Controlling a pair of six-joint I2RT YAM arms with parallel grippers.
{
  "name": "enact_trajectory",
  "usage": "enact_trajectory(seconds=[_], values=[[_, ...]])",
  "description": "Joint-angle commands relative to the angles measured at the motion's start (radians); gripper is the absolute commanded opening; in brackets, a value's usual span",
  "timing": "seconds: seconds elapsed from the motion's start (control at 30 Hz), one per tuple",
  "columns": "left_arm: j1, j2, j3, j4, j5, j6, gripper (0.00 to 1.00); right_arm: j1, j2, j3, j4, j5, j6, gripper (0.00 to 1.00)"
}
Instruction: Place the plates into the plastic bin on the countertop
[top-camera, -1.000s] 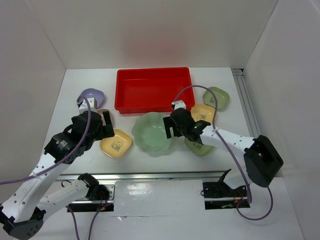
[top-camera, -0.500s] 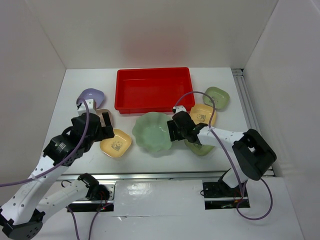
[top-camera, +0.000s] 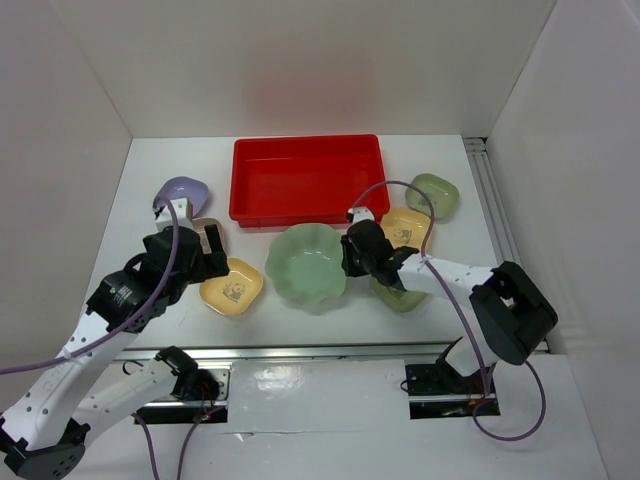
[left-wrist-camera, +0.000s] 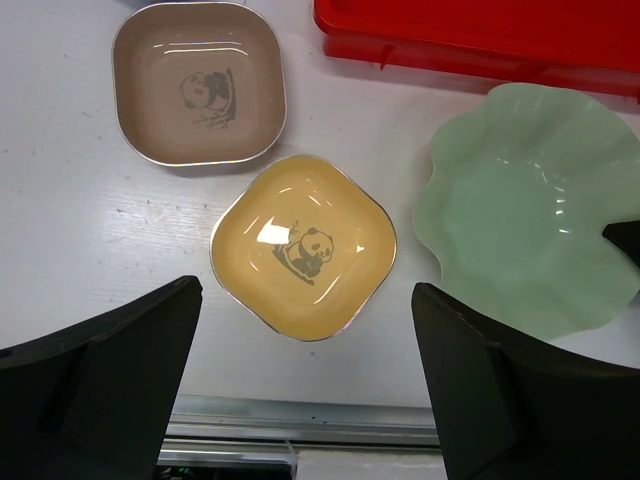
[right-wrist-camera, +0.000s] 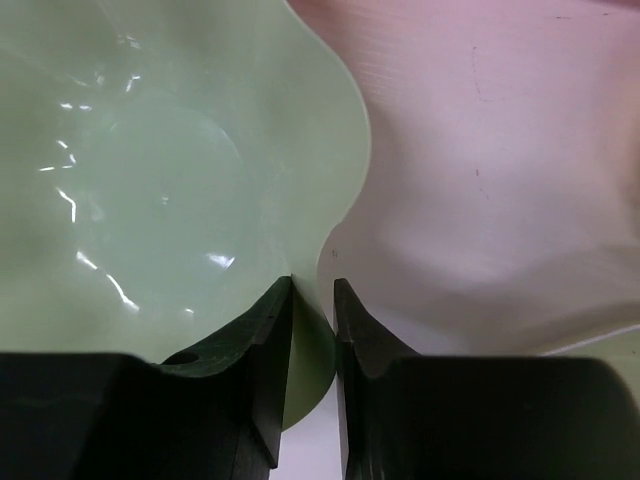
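The large pale green scalloped plate (top-camera: 305, 268) lies on the white countertop (top-camera: 150, 215) in front of the red plastic bin (top-camera: 305, 178). My right gripper (top-camera: 352, 262) is shut on that plate's right rim, one finger inside the plate and one outside (right-wrist-camera: 312, 300). My left gripper (left-wrist-camera: 307, 300) hangs open above a yellow panda dish (left-wrist-camera: 303, 247), touching nothing. A tan dish (left-wrist-camera: 199, 84) lies beyond the yellow one, and a lavender dish (top-camera: 183, 191) lies farther left. Right of the big plate are a yellow dish (top-camera: 408, 226) and a green dish (top-camera: 435, 195). Another green dish (top-camera: 400, 295) is partly hidden under the right arm.
White walls enclose the countertop on three sides. A metal rail (top-camera: 495, 215) runs along the right side, and another rail (top-camera: 300, 352) crosses the near edge by the arm bases. The red bin holds no dishes.
My right gripper has moved down to the big green plate's right rim and closed on it. The plate has shifted slightly. The left arm has barely moved.
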Motion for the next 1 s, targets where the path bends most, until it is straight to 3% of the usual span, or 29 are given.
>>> enact_trajectory(seconds=[0.0,0.27,0.53,0.73,0.97], values=[[0.001,-0.005,0.003,0.037,0.003,-0.019,1.00,0.006,-0.064,0.011,-0.093,0.069,-0.005,0.03],[0.001,0.005,0.003,0.037,0.003,-0.019,1.00,0.030,-0.190,0.079,-0.314,0.096,-0.024,0.03],[0.001,0.035,0.003,0.046,0.003,-0.019,1.00,0.039,-0.334,0.137,-0.420,-0.022,-0.051,0.03],[0.001,0.035,-0.007,0.056,0.014,-0.009,1.00,-0.014,-0.403,0.208,-0.290,-0.165,-0.051,0.03],[0.001,0.035,-0.017,0.065,0.023,-0.009,1.00,-0.189,-0.195,0.395,-0.039,-0.272,0.036,0.02]])
